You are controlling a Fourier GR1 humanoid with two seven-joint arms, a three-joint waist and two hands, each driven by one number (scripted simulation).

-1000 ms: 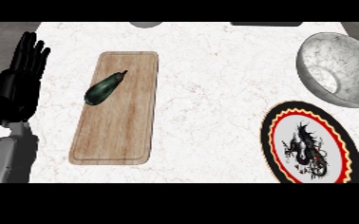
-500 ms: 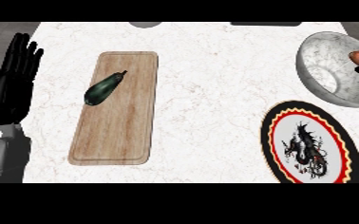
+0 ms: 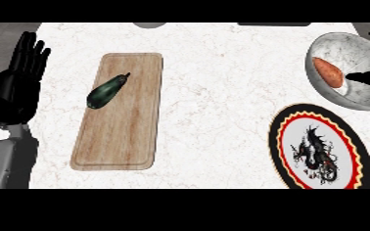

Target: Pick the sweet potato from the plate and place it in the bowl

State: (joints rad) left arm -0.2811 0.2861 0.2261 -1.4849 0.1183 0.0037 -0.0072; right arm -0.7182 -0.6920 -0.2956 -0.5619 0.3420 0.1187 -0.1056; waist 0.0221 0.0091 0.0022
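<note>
Held in the air at the left edge of the white marbled counter (image 3: 217, 78), my open left hand (image 3: 22, 78) idles; my right hand (image 3: 359, 77) barely shows, grip unclear. Inside the grey bowl (image 3: 339, 46) lies the orange sweet potato (image 3: 329, 72); withdrawing carelessly could nudge it out.

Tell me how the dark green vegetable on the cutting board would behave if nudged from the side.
The dark green vegetable looks rounded and elongated, so it would probably roll across the flat cutting board. Its tapered stem end suggests it would curve rather than roll straight. The glossy skin may be slippery.
</note>
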